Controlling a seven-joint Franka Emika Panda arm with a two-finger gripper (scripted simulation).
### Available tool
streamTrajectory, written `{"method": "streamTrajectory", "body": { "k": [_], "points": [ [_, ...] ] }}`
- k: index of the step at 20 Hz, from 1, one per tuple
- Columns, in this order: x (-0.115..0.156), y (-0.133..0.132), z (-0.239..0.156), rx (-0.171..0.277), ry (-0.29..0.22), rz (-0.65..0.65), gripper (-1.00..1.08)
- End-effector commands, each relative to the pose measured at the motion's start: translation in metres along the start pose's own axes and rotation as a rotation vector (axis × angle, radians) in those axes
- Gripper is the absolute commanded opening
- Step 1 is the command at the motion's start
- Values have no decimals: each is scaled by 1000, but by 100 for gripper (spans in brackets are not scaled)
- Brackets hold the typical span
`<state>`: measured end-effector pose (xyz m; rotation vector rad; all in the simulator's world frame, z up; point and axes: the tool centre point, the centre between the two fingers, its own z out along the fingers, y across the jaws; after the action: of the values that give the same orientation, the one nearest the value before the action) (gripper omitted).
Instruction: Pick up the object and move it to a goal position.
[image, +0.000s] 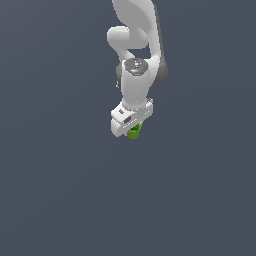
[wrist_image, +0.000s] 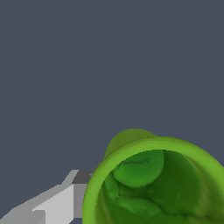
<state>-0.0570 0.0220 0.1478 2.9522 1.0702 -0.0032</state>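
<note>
Exterior view first: the biggest thing in front of me is the white Panda arm (image: 135, 45), coming down from the upper edge of the picture against a flat, dark grey-blue backdrop that fills everything else. Its rounded joints stack one under another, and a grey cap with small red marks sits on the wrist segment. Below that hangs the boxy white end effector (image: 131, 129), tilted a little so that its lower edge slopes toward the exterior view's left.

Peeking out just beneath that block is the object (image: 134, 133), a small bright green cup, far narrower than the white housing above it and touching its underside. Its lower part and part of its open mouth show here; the rest is hidden behind the housing.

From the wrist view the cup (wrist_image: 153, 183) is very close, its open mouth facing the camera, a bright green rim ringing a darker green, lumpy inside. One pale grey finger (wrist_image: 57, 203) lies right against the cup's outer wall. The opposite finger is out of sight, so I cannot tell whether the end effector is pinching the cup or merely resting beside it.
</note>
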Motion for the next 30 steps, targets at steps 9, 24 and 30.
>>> {"method": "streamTrajectory", "body": {
  "k": [9, 24, 30],
  "points": [
    [16, -51, -118, -1, 1, -2, -100],
    [36, -102, -244, 0, 2, -1, -100],
    [40, -108, -263, 1, 2, 0, -100]
  ]
}}
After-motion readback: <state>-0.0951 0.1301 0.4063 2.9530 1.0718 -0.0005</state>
